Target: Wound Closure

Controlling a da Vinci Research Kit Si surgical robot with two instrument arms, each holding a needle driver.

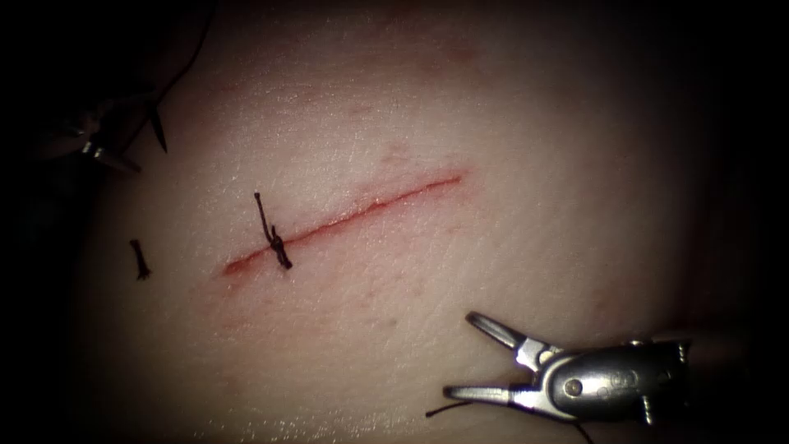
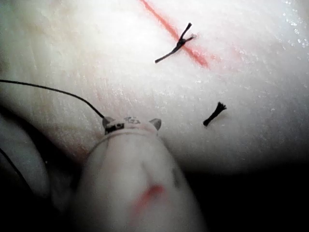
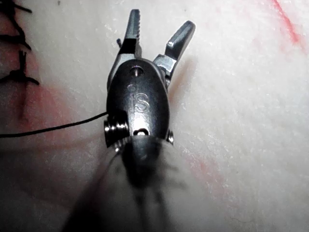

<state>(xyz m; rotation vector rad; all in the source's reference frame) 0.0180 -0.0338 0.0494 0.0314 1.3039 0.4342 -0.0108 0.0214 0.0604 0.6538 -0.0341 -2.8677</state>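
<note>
Tissue [image 1: 509, 271] fills the endoscope view, pale and flat, and it has one cut [image 1: 353, 215] in it. The cut is a long thin red line. It runs from the lower left up to the upper right, and red fluid sits along it. One stitch [image 1: 275, 242] with a knot crosses the cut near its lower left end. One tail of the stitch sticks up and the other tail points down. One small cut end of thread [image 1: 140, 259] lies loose on the tissue, on the left side of the cut and well apart from the stitch. There are two tools. The right pincer [image 1: 460, 355] is below the cut on the right side, and its tip points to the left. Its two jaws are wide apart and hold nothing. A thin thread [image 1: 448, 407] runs just beside its lower jaw. The left pincer [image 1: 99, 141] sits far to the left of the cut, in the dark. I cannot tell if it grips anything. A short dark spike [image 1: 158, 131] sticks out just beside it, and I cannot tell if that is the needle. In the left wrist view, one long thread [image 2: 53, 90] reaches the tip of the left pincer [image 2: 130, 123].
</note>
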